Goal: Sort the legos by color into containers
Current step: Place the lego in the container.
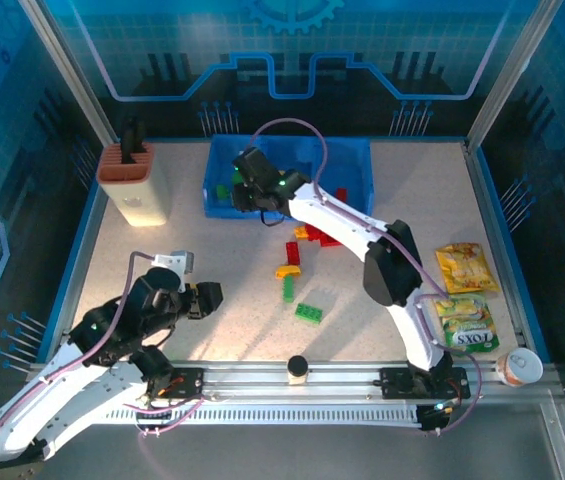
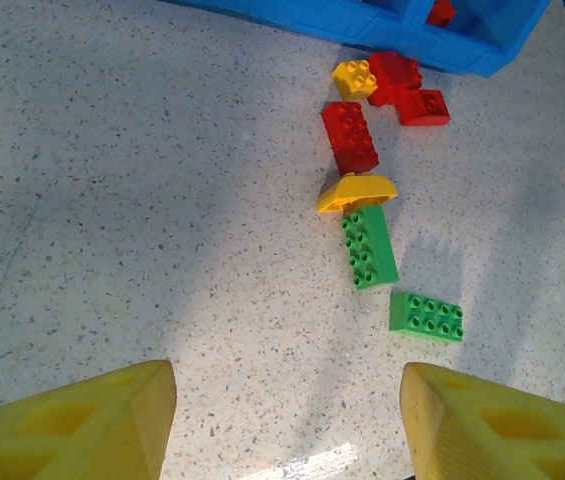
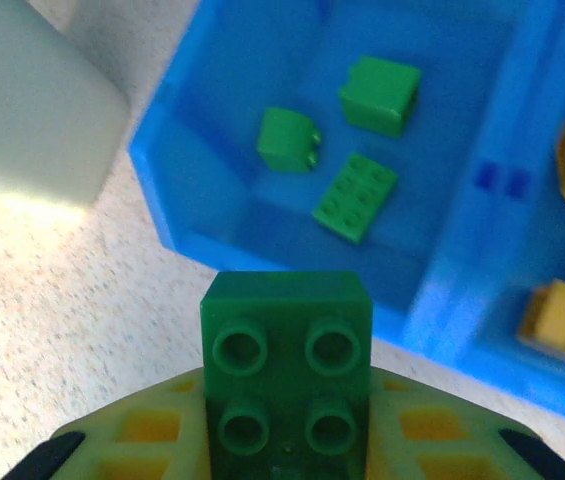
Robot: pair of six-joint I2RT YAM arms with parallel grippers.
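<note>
Clamped between the yellow fingers (image 3: pixel 152 435) of the right gripper (image 3: pixel 287 425), a dark green four-stud brick (image 3: pixel 287 360) fills the lower middle of the right wrist frame, studs facing the camera. Just above it in that frame runs the near wall of the blue tray (image 3: pixel 192 215), and three lighter green legos (image 3: pixel 355 197) lie on the floor of its left compartment. Past the divider, at the right edge, yellow legos (image 3: pixel 562 320) sit in the next compartment. A pale block (image 3: pixel 32 100) takes up the upper left corner.

From the top camera, the right gripper (image 1: pixel 247 190) hangs at the left end of the blue tray (image 1: pixel 357 160), in the upper middle of the frame. The left gripper (image 1: pixel 202 297) is at lower left, well apart from the tray. In its own wrist view the left gripper (image 2: pixel 287 425) stands open, its two yellow fingers (image 2: pixel 92 430) spread at the bottom corners with bare table (image 2: pixel 142 200) between them.

Loose legos lie in a string down the right half of that view: a small yellow brick (image 2: pixel 354 77) and two red bricks (image 2: pixel 407 85) just below the tray wall, a long red brick (image 2: pixel 350 136), a curved yellow-orange piece (image 2: pixel 357 192) touching a long green brick (image 2: pixel 369 246), and a flat green brick (image 2: pixel 426 316) lowest
</note>
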